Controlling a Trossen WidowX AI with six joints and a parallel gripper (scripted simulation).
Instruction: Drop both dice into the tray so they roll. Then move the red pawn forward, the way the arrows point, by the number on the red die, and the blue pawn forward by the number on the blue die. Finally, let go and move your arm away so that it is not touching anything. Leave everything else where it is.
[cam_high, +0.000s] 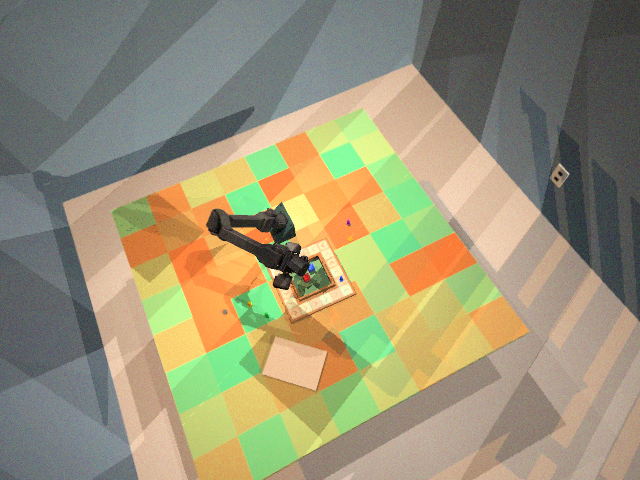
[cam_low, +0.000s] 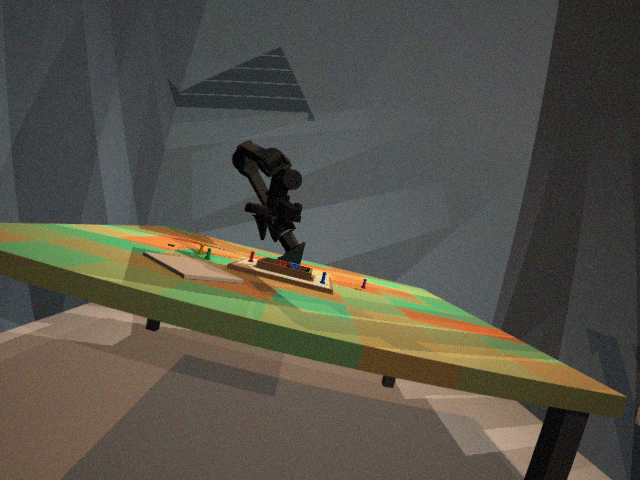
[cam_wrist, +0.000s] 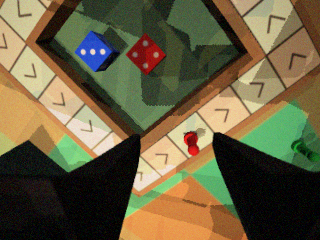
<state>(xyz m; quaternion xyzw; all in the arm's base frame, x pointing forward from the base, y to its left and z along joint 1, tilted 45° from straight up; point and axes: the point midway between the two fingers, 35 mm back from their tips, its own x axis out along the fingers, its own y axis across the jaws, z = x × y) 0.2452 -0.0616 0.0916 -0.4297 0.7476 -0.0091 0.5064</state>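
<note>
The blue die and the red die lie side by side, apart, on the green floor of the tray in the middle of the game board. The blue die shows three pips on top. The red pawn stands on an arrow square just outside the tray's corner. The blue pawn stands on the track at the right side. My gripper is open and empty, high above the red pawn's corner.
A green pawn and a yellow pawn stand on the table beside the board. A purple pawn and a yellow disc lie beyond it. A flat beige slab lies near the front.
</note>
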